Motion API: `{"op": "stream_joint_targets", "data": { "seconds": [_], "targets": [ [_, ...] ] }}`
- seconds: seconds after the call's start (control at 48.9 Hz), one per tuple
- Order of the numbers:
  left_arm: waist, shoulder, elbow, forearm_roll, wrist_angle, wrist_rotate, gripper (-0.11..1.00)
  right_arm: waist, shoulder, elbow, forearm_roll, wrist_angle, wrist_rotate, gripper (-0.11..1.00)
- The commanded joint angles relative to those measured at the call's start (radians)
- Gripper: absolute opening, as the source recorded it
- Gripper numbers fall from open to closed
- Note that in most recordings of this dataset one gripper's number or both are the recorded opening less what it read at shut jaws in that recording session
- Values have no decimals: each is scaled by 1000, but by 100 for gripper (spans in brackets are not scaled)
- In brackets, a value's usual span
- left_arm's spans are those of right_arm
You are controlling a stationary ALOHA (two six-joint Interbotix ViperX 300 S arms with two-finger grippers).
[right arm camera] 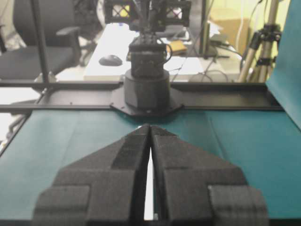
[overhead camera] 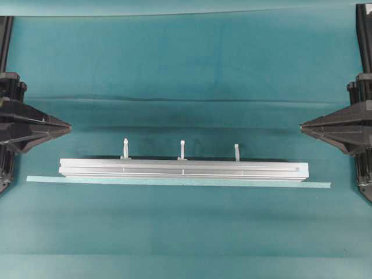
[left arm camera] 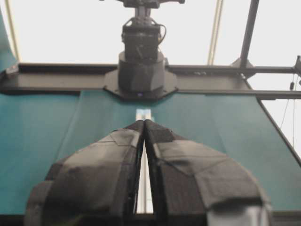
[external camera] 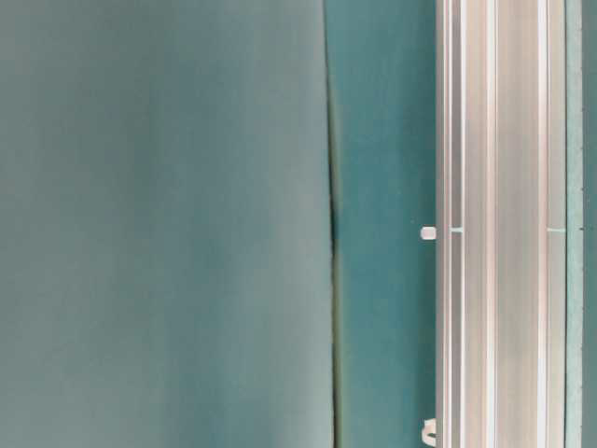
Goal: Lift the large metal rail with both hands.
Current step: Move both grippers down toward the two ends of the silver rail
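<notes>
Lying flat mid-cloth, large metal rail, white tabs on far edge, left gripper and right gripper parked well apart, jaws closed empty, groove detail shown overhead and table-level.

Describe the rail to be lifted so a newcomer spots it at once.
On the teal table cloth, midway between the two black grippers, lies a long silver metal rail. A thin pale tape strip runs along its near side; only the rail is grooved and carries three small white upright tabs.
</notes>
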Motion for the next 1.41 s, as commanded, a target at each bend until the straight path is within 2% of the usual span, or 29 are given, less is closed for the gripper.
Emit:
{"op": "stream_joint_targets", "data": {
  "seconds": [0.0, 0.061, 0.143, 0.327, 0.572, 0.695, 0.838, 0.96, 1.185, 1.287, 1.389],
  "targets": [
    [-6, 8, -49, 6, 21, -43, 14, -5, 5, -12, 11, -6, 8, 11],
    [-3, 23, -64, 6, 67, -74, 13, -6, 8, -28, 52, 37, 15, 14],
    [-3, 41, -91, 12, 150, -106, 3, -14, 15, -55, 83, 137, 34, 2],
    [-3, 78, -169, 17, 373, -106, -1, -34, 55, -133, 86, 391, 77, 0],
    [-5, 163, -261, 17, 641, -114, -1, -44, 175, -210, 84, 689, 195, 0],
    [-5, 230, -296, 17, 746, -110, -1, -44, 252, -241, 84, 762, 199, 0],
    [-8, 304, -330, 17, 807, -109, -1, -43, 357, -288, 84, 828, 196, 0],
    [-11, 374, -376, 17, 870, -118, -1, -43, 457, -345, 80, 936, 195, 0],
    [-11, 523, -472, 17, 1098, -101, -1, -40, 589, -440, 55, 1121, 189, 0],
    [-9, 563, -489, 20, 1118, -87, -1, -25, 630, -459, 51, 1158, 183, 0],
    [-9, 583, -494, 20, 1117, -63, -1, 5, 658, -453, 51, 1134, 160, 0]
  ]
}}
